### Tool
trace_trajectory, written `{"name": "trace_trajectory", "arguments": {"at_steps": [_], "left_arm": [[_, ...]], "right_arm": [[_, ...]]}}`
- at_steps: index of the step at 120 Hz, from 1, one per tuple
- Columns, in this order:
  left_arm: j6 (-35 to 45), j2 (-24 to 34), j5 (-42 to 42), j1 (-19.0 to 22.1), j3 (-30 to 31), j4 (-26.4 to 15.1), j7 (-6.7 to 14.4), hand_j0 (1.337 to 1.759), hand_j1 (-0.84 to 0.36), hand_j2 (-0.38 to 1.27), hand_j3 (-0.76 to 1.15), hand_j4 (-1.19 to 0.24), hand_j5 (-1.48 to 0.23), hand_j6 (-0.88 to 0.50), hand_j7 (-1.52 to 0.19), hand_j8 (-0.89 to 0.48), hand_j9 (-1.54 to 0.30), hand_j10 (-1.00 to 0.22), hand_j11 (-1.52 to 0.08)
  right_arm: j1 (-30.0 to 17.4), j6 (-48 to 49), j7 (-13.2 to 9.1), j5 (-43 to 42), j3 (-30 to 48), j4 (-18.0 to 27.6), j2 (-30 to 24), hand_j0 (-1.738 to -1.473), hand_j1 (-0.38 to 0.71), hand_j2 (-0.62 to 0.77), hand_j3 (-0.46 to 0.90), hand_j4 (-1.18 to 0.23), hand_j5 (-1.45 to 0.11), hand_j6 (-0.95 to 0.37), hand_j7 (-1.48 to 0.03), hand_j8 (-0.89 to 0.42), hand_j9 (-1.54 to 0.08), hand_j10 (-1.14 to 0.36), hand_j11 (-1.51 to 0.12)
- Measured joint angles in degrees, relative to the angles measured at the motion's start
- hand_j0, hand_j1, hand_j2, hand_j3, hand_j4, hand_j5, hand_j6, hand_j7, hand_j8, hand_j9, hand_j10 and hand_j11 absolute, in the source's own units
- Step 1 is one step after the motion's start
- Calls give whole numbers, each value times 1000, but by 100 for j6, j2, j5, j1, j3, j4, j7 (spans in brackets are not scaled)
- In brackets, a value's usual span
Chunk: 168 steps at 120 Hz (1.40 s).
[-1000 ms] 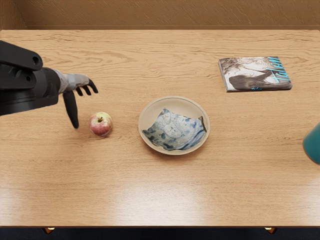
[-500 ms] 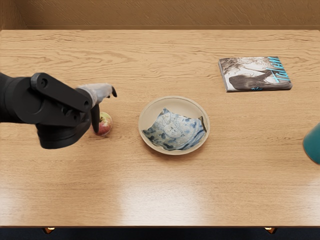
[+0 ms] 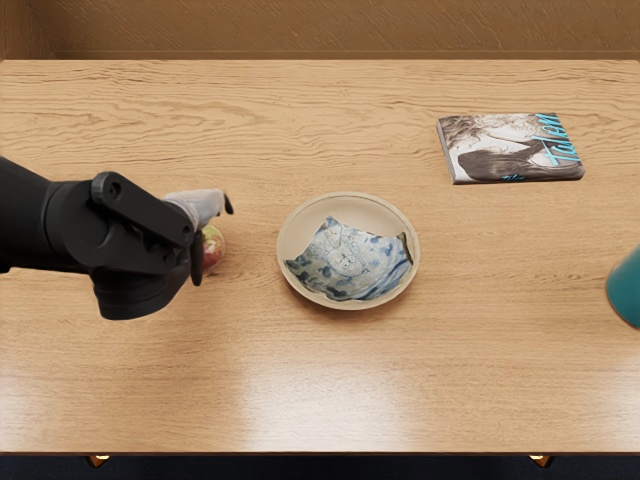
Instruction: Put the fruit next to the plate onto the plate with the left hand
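Observation:
A red-yellow apple [image 3: 213, 251] lies on the wooden table, a short way left of the cream plate [image 3: 352, 205], whose inside carries a blue-and-white pattern. My left hand [image 3: 210, 236] hovers right over the apple and hides most of it; only its right side shows. The fingers [image 3: 214, 203] reach over the apple's far side and the thumb [image 3: 197, 266] hangs down on its near side, spread around it and not closed. The dark forearm [image 3: 90, 235] comes in from the left edge. The apple rests on the table.
A magazine [image 3: 510, 147] lies at the back right. A teal object [image 3: 626, 287] pokes in at the right edge. Bare wood lies in front of the plate and along the near edge.
The left arm swung forward and to the right, bringing the hand from beside the apple to directly over it. The apple and plate stayed where they were.

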Motion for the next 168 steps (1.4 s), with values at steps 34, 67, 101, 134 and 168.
{"name": "trace_trajectory", "arguments": {"at_steps": [34, 67, 101, 134, 168], "left_arm": [[2, -8, -14, 205, 29, 154, -6, 1658, 30, 54, 0, -267, -346, -267, -346, -267, -346, -267, -346], [6, -52, -13, 354, 83, 318, -23, 1658, -120, 80, 0, -400, -502, -353, -511, -386, -510, -395, -510], [22, -128, 36, 515, 96, 455, -37, 1655, -161, 15, 0, -510, -557, -387, -580, -398, -620, -474, -618], [41, -184, 50, 657, 113, 545, -54, 1652, -183, 87, 0, -636, -617, -392, -685, -337, -717, -506, -749], [16, -237, 33, 699, 121, 634, -49, 1646, -196, 229, 0, -675, -813, -355, -810, -280, -876, -442, -958]], "right_arm": [[0, 0, 0, 0, 0, 1, 0, -1658, -307, -7, 0, -35, -45, -35, -45, -35, -45, -35, -45], [0, 0, 0, 0, 0, -1, 0, -1658, -307, -7, 0, -35, -45, -35, -45, -35, -45, -35, -45], [0, 0, 0, 1, 0, 1, 0, -1658, -308, -7, 0, -35, -45, -35, -45, -35, -45, -35, -45], [0, 0, 0, 1, 0, 2, 0, -1658, -308, -7, 0, -35, -45, -35, -45, -35, -45, -35, -45], [0, 0, 0, 0, 0, 0, 0, -1658, -308, -7, 0, -35, -45, -35, -45, -35, -45, -35, -45]]}}
